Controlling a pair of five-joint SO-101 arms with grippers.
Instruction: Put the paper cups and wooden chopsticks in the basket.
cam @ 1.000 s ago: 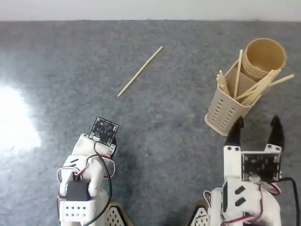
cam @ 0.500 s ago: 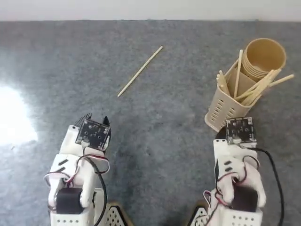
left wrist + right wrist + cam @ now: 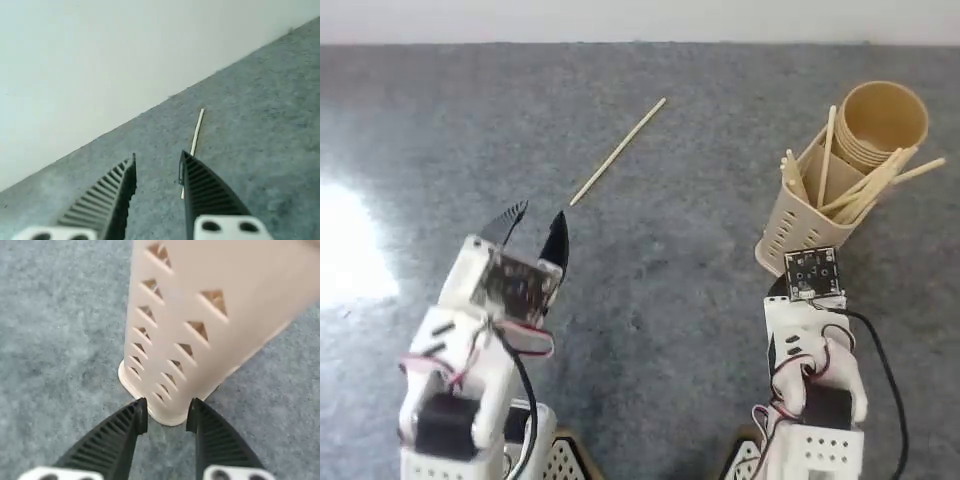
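One wooden chopstick (image 3: 618,152) is recorded lying loose on the bench (image 3: 700,300), just ahead of the left gripper (image 3: 540,213), which is spread and empty. Paper cups (image 3: 885,120) and further chopsticks (image 3: 865,185) are held in the basket (image 3: 795,240). The right gripper (image 3: 167,403) is parted and empty, at the basket's base.

Left arm (image 3: 470,340) extended forward, angled slightly right toward tips. Left hand (image 3: 536,224) out ahead of wrist, jaws partly open; dark ribbed fingers (image 3: 112,197) taper to points. Right arm (image 3: 815,370) folded close to base, wrist tilted forward and down. Right hand (image 3: 167,411) aimed forward and down, jaws parted, moderate gap at tips.
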